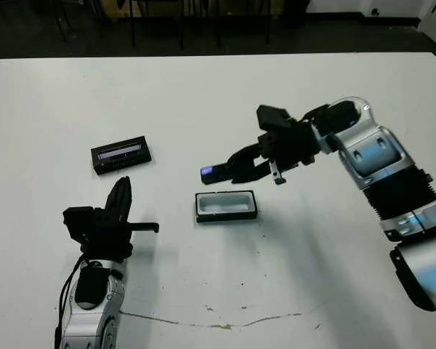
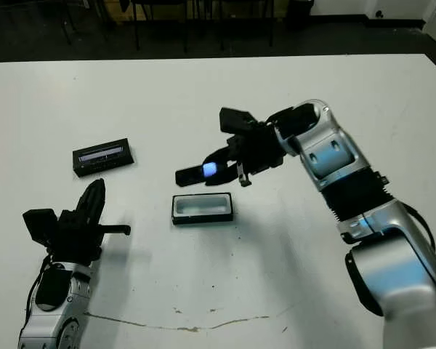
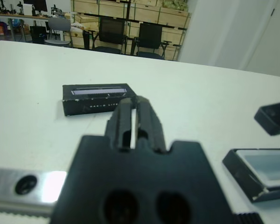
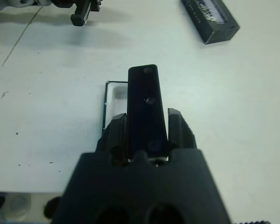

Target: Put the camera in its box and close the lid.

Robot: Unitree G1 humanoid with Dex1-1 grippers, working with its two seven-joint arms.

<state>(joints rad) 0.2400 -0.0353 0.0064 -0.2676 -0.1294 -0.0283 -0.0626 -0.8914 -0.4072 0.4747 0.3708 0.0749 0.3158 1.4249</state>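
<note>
camera: slim black bar (image 4: 147,112) pinched between the two black fingers of the right gripper (image 1: 241,166); most of its length juts out past the fingertips, and its far end shows a small bluish glint. it hangs in the air just above the far edge of the box, not touching it.
box: shallow rectangular tray (image 1: 226,206) with a black rim and a smooth white lining with rounded corners, flat on the white table (image 1: 203,102), open.
lid: flat black rectangle (image 1: 121,155) with a long glossy pale strip on its face, lying well left of the box and slightly beyond it.
left gripper: (image 1: 120,195) left of the box and nearer the robot, fingers nearly together with a thin slit between them, holding nothing.
</note>
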